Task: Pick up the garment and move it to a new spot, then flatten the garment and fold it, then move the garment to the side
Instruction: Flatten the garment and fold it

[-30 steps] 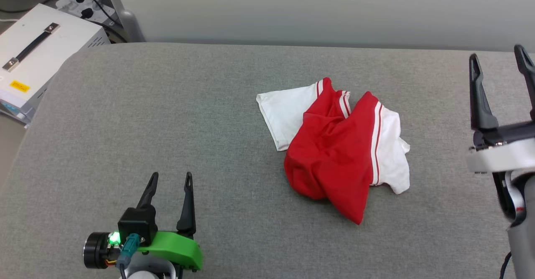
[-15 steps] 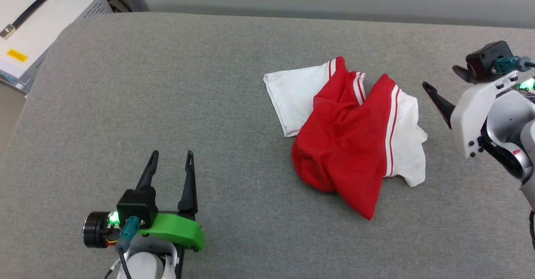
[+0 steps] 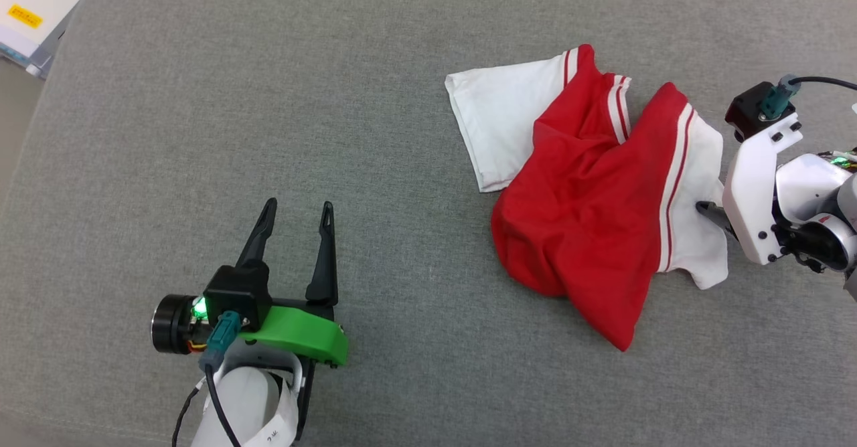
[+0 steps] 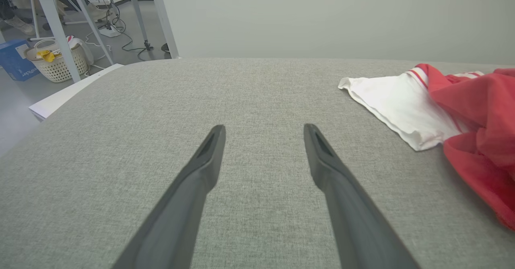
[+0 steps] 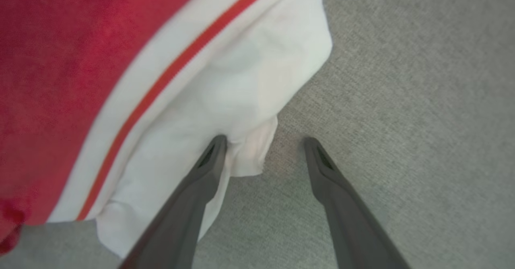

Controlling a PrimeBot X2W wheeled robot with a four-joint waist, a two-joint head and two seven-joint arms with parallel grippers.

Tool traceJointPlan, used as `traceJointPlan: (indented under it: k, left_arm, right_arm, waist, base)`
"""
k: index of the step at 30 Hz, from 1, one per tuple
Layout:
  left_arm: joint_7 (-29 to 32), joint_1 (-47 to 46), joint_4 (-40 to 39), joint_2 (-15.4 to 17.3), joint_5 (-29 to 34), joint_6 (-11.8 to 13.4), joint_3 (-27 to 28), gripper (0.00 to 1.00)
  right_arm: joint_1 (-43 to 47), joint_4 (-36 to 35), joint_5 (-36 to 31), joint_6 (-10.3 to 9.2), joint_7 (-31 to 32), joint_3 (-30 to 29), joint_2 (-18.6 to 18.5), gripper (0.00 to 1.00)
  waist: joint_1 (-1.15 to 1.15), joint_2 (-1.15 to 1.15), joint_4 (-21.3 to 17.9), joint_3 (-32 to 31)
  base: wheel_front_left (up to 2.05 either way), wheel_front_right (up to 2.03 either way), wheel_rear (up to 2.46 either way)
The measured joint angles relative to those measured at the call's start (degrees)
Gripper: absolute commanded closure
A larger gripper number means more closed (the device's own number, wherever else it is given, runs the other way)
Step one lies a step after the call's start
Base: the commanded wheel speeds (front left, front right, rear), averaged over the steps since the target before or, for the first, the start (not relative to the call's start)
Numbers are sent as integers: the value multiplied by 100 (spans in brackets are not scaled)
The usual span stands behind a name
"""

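Nearest the robot, the left gripper (image 3: 299, 203) rests low over the grey cloth-covered table (image 3: 375, 99), its two dark fingers spread wide with nothing between them. The stretch of table ahead of it is bare. The garment's nearest white sleeve lies off to its right, well apart from it.

Further out and to the right lies the garment (image 3: 589, 213), a crumpled heap on the table. Its red body is bunched in the middle with a point of red cloth trailing towards the robot. One white sleeve is spread flat on the left side, and the other is rumpled on the right. Red and white stripes run along both sleeve seams. Any lettering is hidden in the folds.

The right gripper (image 5: 265, 138) is at the garment's right edge, jaws apart and grasping nothing. In the right wrist view, one finger lies over the hem of the white sleeve and the other over bare table. A small fold of sleeve sits in the gap. Whether that finger presses the cloth or only hangs just above it is hard to tell, as the picture is blurred.

At the far left corner, beside the table, stands a white case (image 3: 30, 2) with a yellow label. Beyond the table's far edge, the left wrist view shows metal legs (image 4: 50, 23), a woven basket (image 4: 56, 61), a blue box (image 4: 14, 59), cables on the floor and a plain pale wall (image 4: 322, 15).
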Motion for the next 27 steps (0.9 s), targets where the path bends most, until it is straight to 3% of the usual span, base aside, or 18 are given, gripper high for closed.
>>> traceJointPlan:
  k: [10, 11, 12, 19, 27]
  left_arm:
    - [1, -87, 36, -1, -87, 68, -46, 0]
    - [1, -87, 48, -1, -87, 74, -42, 0]
    - [1, -87, 66, -1, -85, 74, -32, 0]
    - [1, -75, 108, -4, -38, 73, 8, 0]
    - [0, 45, 59, -4, 14, 73, 94, 0]
  right_arm:
    - [-162, 396, 316, -9, -555, 678, -98, 0]
    - [-193, 416, 316, -8, -692, 749, -103, 83]
    - [-222, 443, 323, -8, -806, 813, -103, 100]
    - [-344, 525, 548, 1, -1633, 855, -188, 100]
    - [-297, 609, 671, 1, -1912, 331, -1129, 100]
  waist:
    - [-1, 0, 200, 250]
    - [-1, 0, 185, 244]
    - [-1, 0, 165, 234]
    - [0, 0, 11, 15]
    - [0, 0, -145, -219]
  base:
    - [0, 0, 0]
    - [0, 0, 0]
    - [0, 0, 0]
    - [0, 0, 0]
    - [0, 0, 0]
